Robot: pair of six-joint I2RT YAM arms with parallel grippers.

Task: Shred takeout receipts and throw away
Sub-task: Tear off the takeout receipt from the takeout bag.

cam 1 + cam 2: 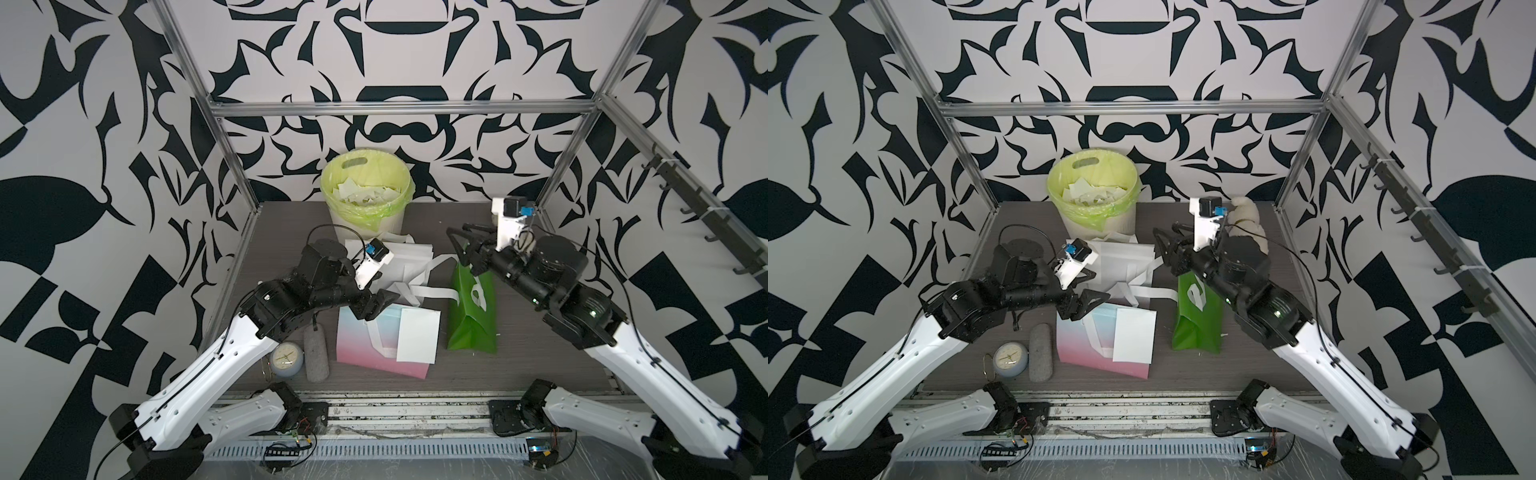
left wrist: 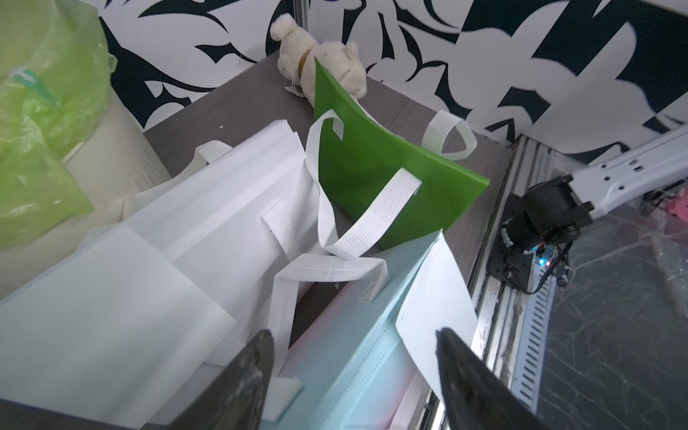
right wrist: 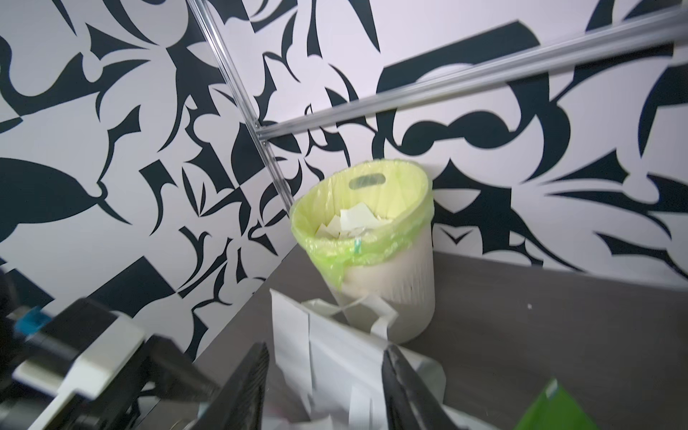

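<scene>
The open, empty left gripper [image 1: 374, 309] should pinch only the receipt [image 1: 417, 336] edge, not the bag [image 1: 353, 353] beneath; the right gripper [image 1: 461, 239] hangs open.

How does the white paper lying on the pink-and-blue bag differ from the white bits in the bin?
The white paper is one whole, flat rectangle; the white bits are many small, ragged pieces heaped at odd angles. The paper lies on the pink-and-blue bag near the front; the bits sit inside the bin at the back. Both look plain white and blank.
</scene>
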